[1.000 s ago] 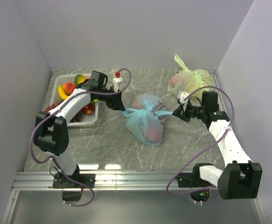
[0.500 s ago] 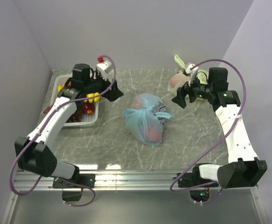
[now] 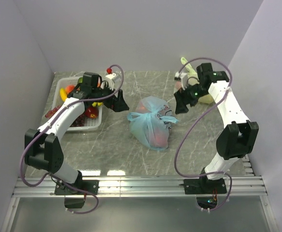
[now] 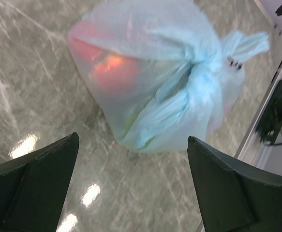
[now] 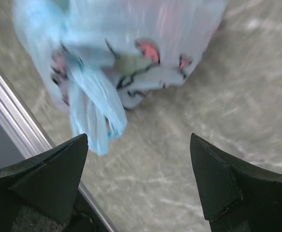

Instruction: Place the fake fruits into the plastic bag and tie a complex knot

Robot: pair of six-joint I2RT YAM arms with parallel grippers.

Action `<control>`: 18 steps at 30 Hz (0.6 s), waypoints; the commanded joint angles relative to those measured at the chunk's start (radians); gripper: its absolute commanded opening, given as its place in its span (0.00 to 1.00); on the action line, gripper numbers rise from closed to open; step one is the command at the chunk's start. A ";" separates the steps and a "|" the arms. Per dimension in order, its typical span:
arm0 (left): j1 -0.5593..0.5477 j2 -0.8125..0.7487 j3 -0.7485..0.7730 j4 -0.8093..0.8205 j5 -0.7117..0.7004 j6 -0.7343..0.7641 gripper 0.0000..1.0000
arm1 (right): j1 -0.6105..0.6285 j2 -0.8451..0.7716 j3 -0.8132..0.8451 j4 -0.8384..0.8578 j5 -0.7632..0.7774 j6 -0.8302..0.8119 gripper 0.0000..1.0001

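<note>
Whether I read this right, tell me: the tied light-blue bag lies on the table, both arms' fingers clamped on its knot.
Not clamped. The tied light-blue bag lies on the table, but left fingers and right fingers stand open, clear of its knot: see both wrist views.

No legible text; only blurred dark marks (image 5: 131, 79) on plastic bag (image 3: 149, 126)

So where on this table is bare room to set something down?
Bare grey marble table lies along the near edge, between the light-blue plastic bag and the rail, and at the back middle behind that bag. Crowded: white fruit basket back left, yellow-green tied bag back right, left gripper and right gripper flanking the blue bag.
</note>
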 commanded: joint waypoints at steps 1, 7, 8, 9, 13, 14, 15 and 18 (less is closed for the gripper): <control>-0.001 0.013 0.003 -0.030 0.031 0.121 0.99 | 0.063 -0.085 -0.091 -0.070 0.081 -0.126 0.92; -0.004 0.111 0.054 -0.117 0.059 0.236 0.97 | 0.177 -0.180 -0.276 0.093 0.188 -0.140 0.93; -0.004 0.134 0.060 -0.114 0.054 0.233 0.96 | 0.184 -0.178 -0.282 0.114 0.195 -0.133 0.92; -0.007 0.142 0.064 -0.113 0.057 0.232 0.94 | 0.192 -0.165 -0.285 0.124 0.196 -0.113 0.91; -0.015 0.146 0.046 -0.062 0.071 0.221 0.91 | 0.189 -0.125 -0.243 0.127 0.185 -0.048 0.85; -0.015 0.146 0.043 -0.049 0.073 0.218 0.90 | 0.183 -0.125 -0.232 0.124 0.161 -0.034 0.85; -0.017 0.145 0.041 -0.044 0.076 0.207 0.90 | 0.166 -0.129 -0.223 0.122 0.140 0.007 0.85; -0.017 0.143 0.037 -0.036 0.088 0.192 0.89 | 0.128 -0.088 -0.146 0.083 0.054 0.111 0.86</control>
